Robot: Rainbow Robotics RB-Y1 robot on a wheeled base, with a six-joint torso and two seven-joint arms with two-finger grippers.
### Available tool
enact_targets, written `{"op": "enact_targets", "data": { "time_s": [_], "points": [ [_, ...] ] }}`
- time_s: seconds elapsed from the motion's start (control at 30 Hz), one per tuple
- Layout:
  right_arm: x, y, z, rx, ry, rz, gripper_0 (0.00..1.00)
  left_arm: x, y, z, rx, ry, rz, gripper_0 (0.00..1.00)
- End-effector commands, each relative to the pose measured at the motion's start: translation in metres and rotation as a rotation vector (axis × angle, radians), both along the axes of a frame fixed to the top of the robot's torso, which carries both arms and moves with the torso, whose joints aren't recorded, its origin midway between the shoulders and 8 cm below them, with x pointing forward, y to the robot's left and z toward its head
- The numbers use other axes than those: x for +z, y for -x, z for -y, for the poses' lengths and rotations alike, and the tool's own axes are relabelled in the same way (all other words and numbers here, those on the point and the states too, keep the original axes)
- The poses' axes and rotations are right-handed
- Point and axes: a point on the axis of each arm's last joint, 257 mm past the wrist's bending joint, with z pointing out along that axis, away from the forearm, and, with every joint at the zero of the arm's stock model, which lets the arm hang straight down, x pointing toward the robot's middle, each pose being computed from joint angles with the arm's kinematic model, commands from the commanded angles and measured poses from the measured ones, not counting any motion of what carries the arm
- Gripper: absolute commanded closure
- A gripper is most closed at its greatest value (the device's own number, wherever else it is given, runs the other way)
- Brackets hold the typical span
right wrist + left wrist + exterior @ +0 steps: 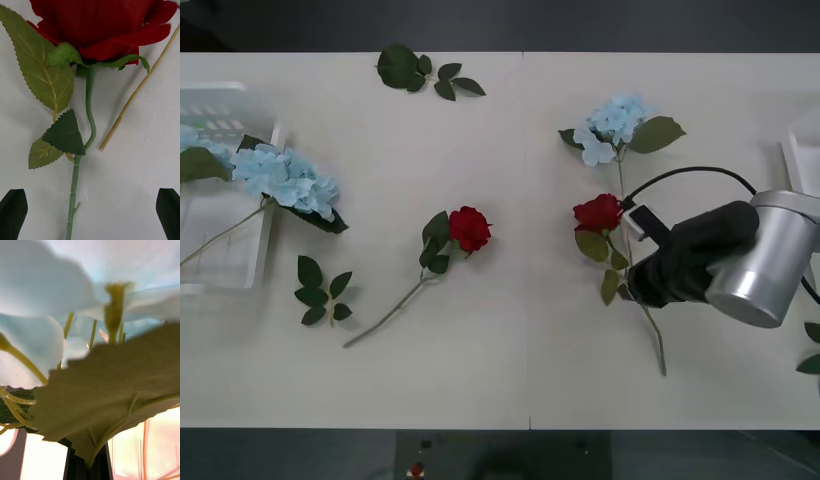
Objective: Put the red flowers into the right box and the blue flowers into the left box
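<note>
Toward the desk's (510, 370) right edge, my right fingers (90, 213) hang spread wide over the stem of a red rose (598, 212), touching nothing. A blue hydrangea (612, 128) lies just beyond it. Another red rose (469, 228) lies mid-desk. At the left edge, a hydrangea (285, 180) drapes over the crate's (225, 275) rim. My left fingers (88, 465) pinch a blue flower's (56, 296) leaf stalk.

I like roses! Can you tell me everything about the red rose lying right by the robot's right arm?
The artificial deep red rose lies flat on the white table, its bloom pointing away from the robot. Its thin green stem bends just below the bloom and carries serrated leaves, pale and dark green. A pale blue hydrangea's thin stem lies right beside it. The open right gripper hovers with one black finger on each side of the stem.
</note>
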Motion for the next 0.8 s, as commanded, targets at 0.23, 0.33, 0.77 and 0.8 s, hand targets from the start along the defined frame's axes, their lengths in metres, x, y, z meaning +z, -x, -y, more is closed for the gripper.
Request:
{"op": "enact_targets", "data": {
  "time_s": [0.23,0.33,0.77,0.8],
  "points": [
    [-0.008,0.001,-0.001,-0.019,-0.016,0.021,0.00,-0.047,-0.008,0.004,0.023,0.075,-0.036,1.00],
    [-0.011,-0.002,-0.002,-0.023,-0.022,0.025,0.00,-0.066,-0.013,0.007,0.031,0.105,-0.039,1.00],
    [-0.021,-0.012,-0.015,-0.031,-0.051,0.033,0.10,-0.095,-0.021,0.033,-0.003,0.221,-0.032,0.98],
    [-0.022,-0.012,-0.016,-0.031,-0.052,0.032,0.11,-0.095,-0.021,0.039,-0.009,0.244,-0.038,0.96]
  ]
}}
